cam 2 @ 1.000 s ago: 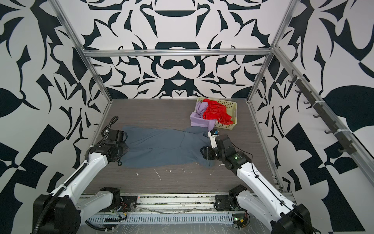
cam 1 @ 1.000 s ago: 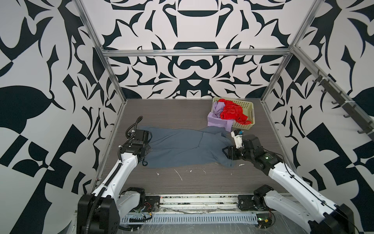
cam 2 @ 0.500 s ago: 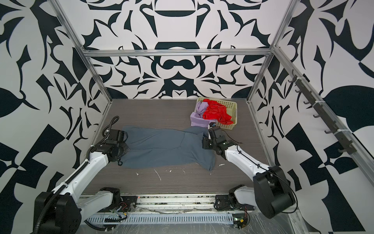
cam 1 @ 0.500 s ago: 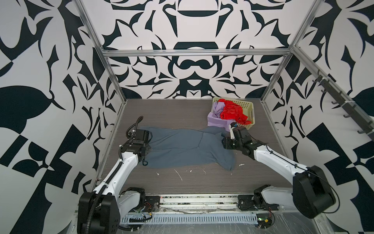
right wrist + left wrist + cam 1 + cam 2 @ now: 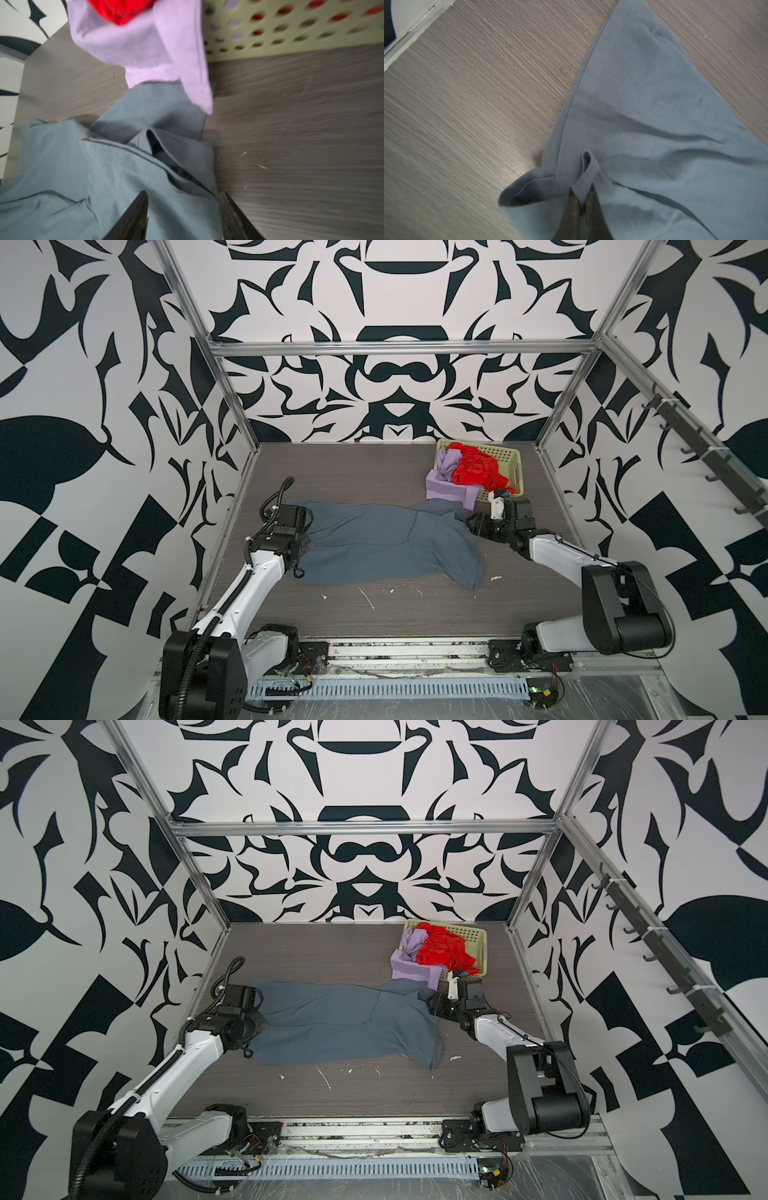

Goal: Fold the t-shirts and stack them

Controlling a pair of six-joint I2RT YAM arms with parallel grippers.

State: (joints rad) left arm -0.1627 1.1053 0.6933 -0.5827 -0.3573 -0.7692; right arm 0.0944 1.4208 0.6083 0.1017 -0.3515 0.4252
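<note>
The left gripper pinches a hem fold of the slate blue-grey t-shirt, spread across the table. At the shirt's other end, the right gripper stands with jaws apart over the sleeve edge. Beyond it, the lilac t-shirt droops from the cream basket — the red t-shirt is piled inside.

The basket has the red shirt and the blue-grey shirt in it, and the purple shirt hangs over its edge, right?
No. The blue-grey shirt is not in the basket: it lies spread out on the table, as both top views show. The red shirt is in the basket and the purple shirt hangs over its edge.
</note>
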